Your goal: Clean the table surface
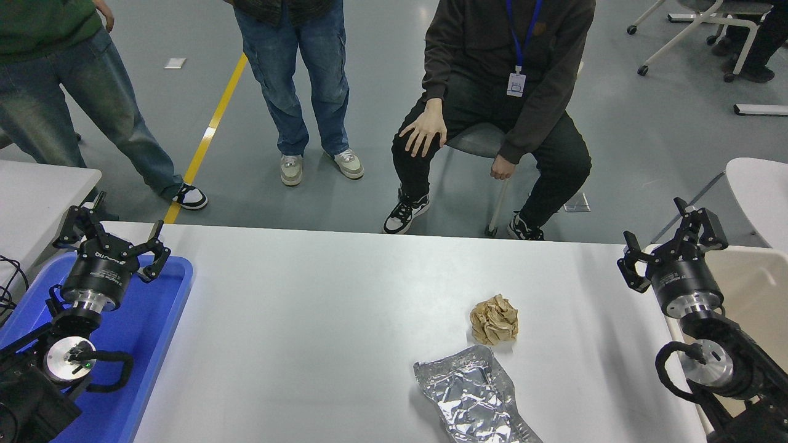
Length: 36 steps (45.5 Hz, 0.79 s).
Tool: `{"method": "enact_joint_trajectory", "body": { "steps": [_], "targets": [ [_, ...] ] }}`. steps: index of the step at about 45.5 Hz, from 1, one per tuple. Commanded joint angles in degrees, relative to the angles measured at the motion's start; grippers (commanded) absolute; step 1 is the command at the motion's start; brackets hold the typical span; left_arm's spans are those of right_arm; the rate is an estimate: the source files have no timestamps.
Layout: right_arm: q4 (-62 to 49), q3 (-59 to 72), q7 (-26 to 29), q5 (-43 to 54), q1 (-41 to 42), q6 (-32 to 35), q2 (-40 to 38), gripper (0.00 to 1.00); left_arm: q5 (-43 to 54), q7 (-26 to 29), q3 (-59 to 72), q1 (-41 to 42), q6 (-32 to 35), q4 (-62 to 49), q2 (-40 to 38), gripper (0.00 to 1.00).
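The white table surface (320, 307) fills the middle of the head view. On it lie a crumpled brown paper ball (494, 319) right of centre and a crinkled silver foil wrapper (473, 397) just in front of it, near the front edge. My right gripper (672, 235) is open and empty, raised at the table's right edge, well to the right of the paper ball. My left gripper (112, 229) is open and empty, parked at the lower left above the blue tray.
A blue plastic tray (166, 307) sits at the table's left end. A beige bin (754, 289) stands off the right edge. A smaller white tabletop (37, 191) is at far left. One person sits and two stand beyond the far edge.
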<state>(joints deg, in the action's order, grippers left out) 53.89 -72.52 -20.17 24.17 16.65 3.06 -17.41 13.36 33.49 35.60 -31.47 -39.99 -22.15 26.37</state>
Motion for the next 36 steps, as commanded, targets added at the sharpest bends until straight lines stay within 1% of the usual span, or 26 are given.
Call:
{"method": "enact_joint_trajectory", "body": {
  "steps": [1,16,21,28,31,36],
  "targets": [
    [0.0,0.2,0.0,0.0,-0.1,0.0,0.0,0.99,0.0,0.0,0.0,0.0,0.0,0.0,0.0,1.0],
    [2.3,3.3,0.1,0.8,0.1,0.0,-1.0,0.99,0.0,0.0,0.0,0.0,0.0,0.0,0.0,1.0],
    [3.7,8.6,0.4,0.9,1.5,0.1,-5.0,0.99,0.0,0.0,0.0,0.0,0.0,0.0,0.0,1.0],
    [9.9,18.2,0.4,1.6,3.4,0.5,-11.4,0.99,0.0,0.0,0.0,0.1,0.0,0.0,0.0,1.0],
    [12.6,21.7,0.6,3.9,4.4,0.5,-13.4,0.99,0.0,0.0,0.0,0.0,0.0,0.0,0.0,1.0],
    [15.3,28.7,0.9,10.9,6.4,0.5,-15.8,0.99,0.0,0.0,0.0,0.0,0.0,0.0,0.0,1.0]
  ]
}}
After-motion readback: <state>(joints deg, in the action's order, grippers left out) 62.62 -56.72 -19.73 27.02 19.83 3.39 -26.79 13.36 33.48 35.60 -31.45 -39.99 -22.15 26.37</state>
